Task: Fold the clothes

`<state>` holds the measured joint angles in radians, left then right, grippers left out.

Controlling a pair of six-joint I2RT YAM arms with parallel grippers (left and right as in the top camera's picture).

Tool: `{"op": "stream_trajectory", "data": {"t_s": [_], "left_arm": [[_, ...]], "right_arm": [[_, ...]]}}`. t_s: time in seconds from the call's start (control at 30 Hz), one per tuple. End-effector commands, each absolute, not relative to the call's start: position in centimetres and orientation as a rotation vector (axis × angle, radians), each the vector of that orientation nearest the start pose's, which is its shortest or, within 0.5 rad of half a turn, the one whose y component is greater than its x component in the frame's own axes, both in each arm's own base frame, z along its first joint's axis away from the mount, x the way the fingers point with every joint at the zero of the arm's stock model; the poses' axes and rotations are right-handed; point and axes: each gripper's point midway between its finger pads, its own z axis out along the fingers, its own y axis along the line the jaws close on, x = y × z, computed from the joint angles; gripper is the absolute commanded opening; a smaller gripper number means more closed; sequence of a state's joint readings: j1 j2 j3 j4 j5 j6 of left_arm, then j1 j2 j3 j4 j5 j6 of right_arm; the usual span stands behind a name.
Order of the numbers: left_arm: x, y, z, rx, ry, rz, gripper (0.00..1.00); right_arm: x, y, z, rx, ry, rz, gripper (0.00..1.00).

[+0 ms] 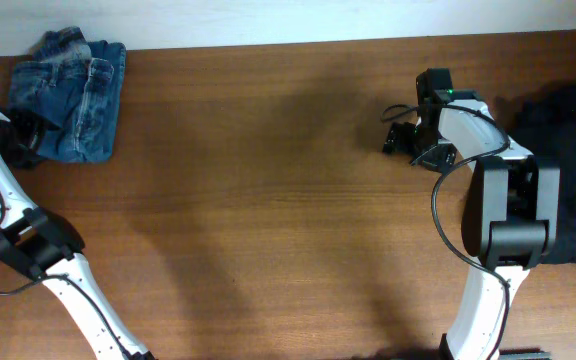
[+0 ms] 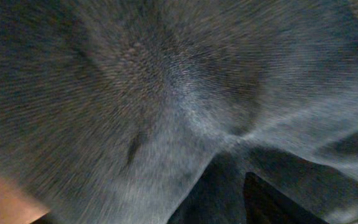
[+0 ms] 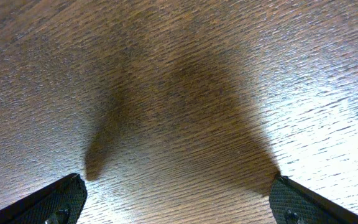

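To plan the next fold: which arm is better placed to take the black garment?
Probably right. The black garment lies at the table's right edge, near the right gripper, which is open over bare wood. The left gripper is across the table, against the jeans.

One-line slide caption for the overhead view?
Jeans folded far left by the left end effector; black garment far right; right end effector over bare table.

Overhead looks straight down; left wrist hugs jeans [image 2: 166,93], right wrist skims table [image 3: 185,81] closely.
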<state>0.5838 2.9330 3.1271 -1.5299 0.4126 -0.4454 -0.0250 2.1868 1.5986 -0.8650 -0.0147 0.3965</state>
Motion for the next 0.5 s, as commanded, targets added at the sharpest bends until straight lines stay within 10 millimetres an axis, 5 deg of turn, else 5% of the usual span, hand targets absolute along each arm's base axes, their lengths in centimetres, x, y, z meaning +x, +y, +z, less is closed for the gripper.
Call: {"op": "stream_trajectory", "data": {"t_s": [0.0,0.23,0.47], "left_arm": [[49.7,26.9,9.4,-1.273,2.452,-0.482,0.67],[48.2,27.9,9.7,-1.239,2.483,-0.465,0.67],[46.9,26.9,13.7,-1.16,2.497,-0.446,0.66]], "right_arm": [[41.0,1.2,-5.3,0.652,3.105,0.152,0.99],[41.0,1.2,-5.3,0.652,3.104,0.153,0.99],[41.0,1.2,-5.3,0.652,3.105,0.152,0.99]]}}
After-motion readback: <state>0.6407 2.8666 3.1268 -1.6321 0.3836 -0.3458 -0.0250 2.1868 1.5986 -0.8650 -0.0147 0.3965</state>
